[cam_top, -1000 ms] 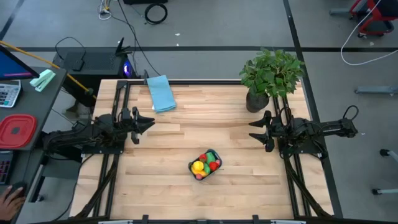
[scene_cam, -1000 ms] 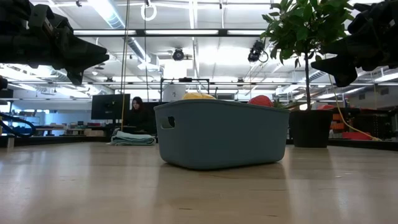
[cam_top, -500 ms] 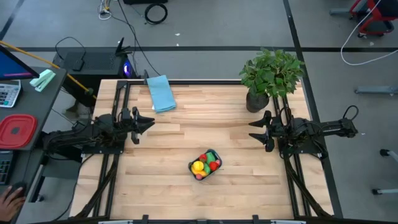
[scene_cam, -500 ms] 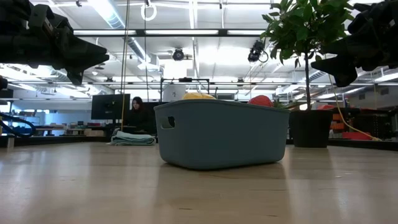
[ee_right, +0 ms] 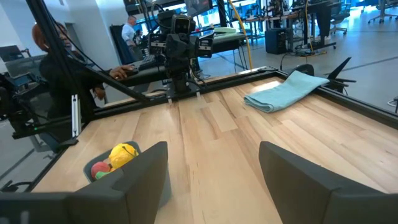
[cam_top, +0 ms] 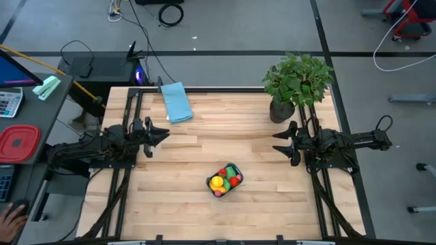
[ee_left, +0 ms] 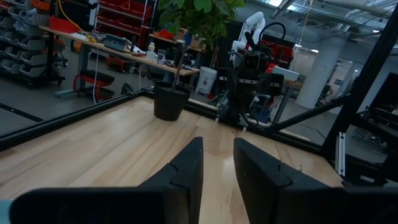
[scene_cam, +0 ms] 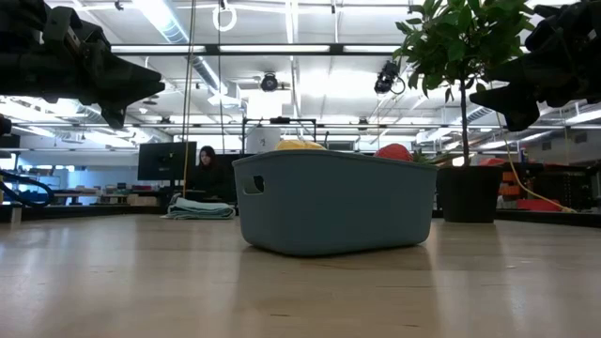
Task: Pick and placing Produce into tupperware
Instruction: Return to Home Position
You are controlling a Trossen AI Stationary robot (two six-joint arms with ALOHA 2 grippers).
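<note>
The dark teal tupperware (cam_top: 225, 180) stands on its base on the table's near middle. It also shows in the low view (scene_cam: 333, 202) and the right wrist view (ee_right: 102, 177). Produce lies in it: a yellow piece (cam_top: 217, 182), red ones (cam_top: 234, 181) and green pieces (cam_top: 228, 171). My left gripper (cam_top: 163, 134) hovers over the table's left side, its fingers a narrow gap apart (ee_left: 218, 146), empty. My right gripper (cam_top: 276, 143) hovers over the right side, wide open (ee_right: 213, 149), empty. Both stand well clear of the tub.
A potted plant (cam_top: 296, 82) stands at the far right corner, just behind my right arm. A light blue folded cloth (cam_top: 176, 102) lies at the far left. A red container (cam_top: 17, 143) sits on a side desk off the table's left, with a person's hand (cam_top: 10, 218) nearby.
</note>
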